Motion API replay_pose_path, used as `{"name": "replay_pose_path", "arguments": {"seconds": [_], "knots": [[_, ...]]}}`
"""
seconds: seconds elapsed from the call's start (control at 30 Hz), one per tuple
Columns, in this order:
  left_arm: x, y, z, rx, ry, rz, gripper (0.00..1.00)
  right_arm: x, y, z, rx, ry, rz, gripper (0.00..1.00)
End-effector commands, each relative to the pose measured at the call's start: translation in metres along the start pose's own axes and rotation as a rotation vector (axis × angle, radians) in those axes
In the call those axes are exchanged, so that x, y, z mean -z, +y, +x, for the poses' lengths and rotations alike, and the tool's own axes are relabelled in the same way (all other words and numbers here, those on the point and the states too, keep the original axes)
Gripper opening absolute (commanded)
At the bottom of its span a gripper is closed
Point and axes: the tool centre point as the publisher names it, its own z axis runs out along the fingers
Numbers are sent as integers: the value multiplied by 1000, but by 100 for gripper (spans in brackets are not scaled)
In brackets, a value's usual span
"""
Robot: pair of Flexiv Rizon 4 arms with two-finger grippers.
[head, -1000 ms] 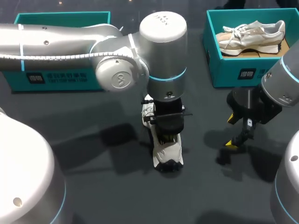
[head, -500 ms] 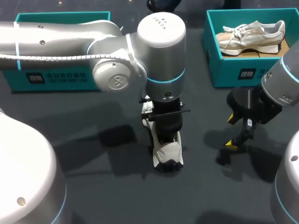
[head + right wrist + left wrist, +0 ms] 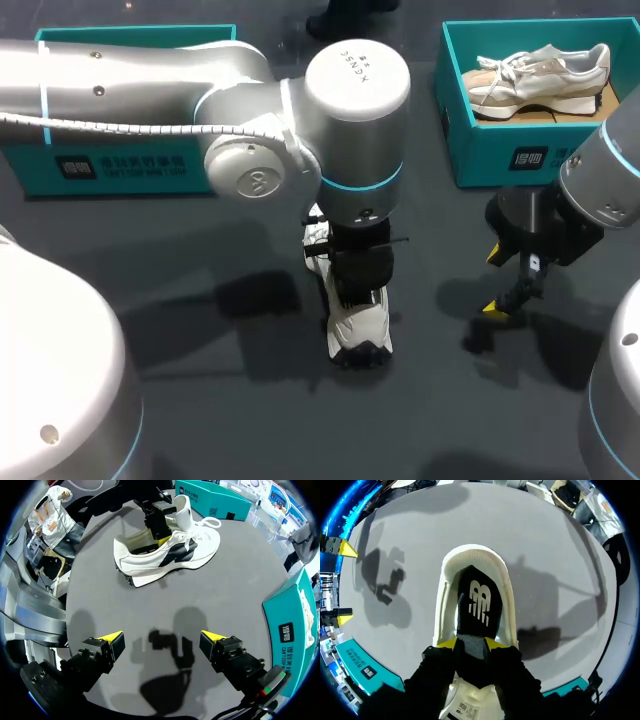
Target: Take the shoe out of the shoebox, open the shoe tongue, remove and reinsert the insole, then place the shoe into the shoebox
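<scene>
— What has changed for us in the last second?

— Only our left arm: its wrist has swung slightly to the right above the white shoe (image 3: 358, 325). The shoe itself hasn't shifted. It stands mid-table, heel nearest us, well clear of the teal shoebox (image 3: 500, 150) at far right.

— So the insole isn't out?

— Not yet, we'd judge. Our left gripper (image 3: 471, 644) is down in the shoe's opening, and its yellow tips seem clamped on the raised front edge of the insole (image 3: 479, 600). The heel part still lies flat.

— And materials?

— The insole is a thin, dark, flexible sheet. The collar is padded white knit with a rounded heel, and the sole has black lugs.

— Our right side?

— The right gripper (image 3: 163, 638) hasn't moved; it hangs with jaws wide apart, holding nothing.
</scene>
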Motion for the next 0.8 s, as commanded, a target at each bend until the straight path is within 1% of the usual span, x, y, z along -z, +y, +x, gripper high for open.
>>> {"name": "replay_pose_path", "arguments": {"seconds": [0.03,0.33,0.37,0.43,0.57,0.6,0.63,0.67,0.7,0.77,0.8], "knots": [[1,3,-2,0,6,-2,42,0,-1,2,0,-4,1,100],[1,9,-3,1,14,-3,48,0,-1,2,0,-4,1,100],[1,10,-3,1,15,-2,54,0,-1,2,0,-4,1,100],[1,12,-4,1,15,0,58,0,-1,2,0,-4,1,100],[1,13,-5,-7,17,11,71,0,-1,2,0,-4,1,100],[1,14,-5,-9,17,14,78,0,-1,2,0,-4,1,100],[2,14,-5,-10,18,16,82,0,-1,2,0,-4,1,100],[2,15,-5,-14,17,33,83,0,-1,2,0,-4,1,100],[2,15,-6,-14,16,37,84,0,-1,2,0,-4,1,100],[3,17,-6,-14,16,41,89,0,-1,2,0,-4,1,100],[3,18,-6,-14,16,44,90,0,-1,2,0,-4,1,100]]}}
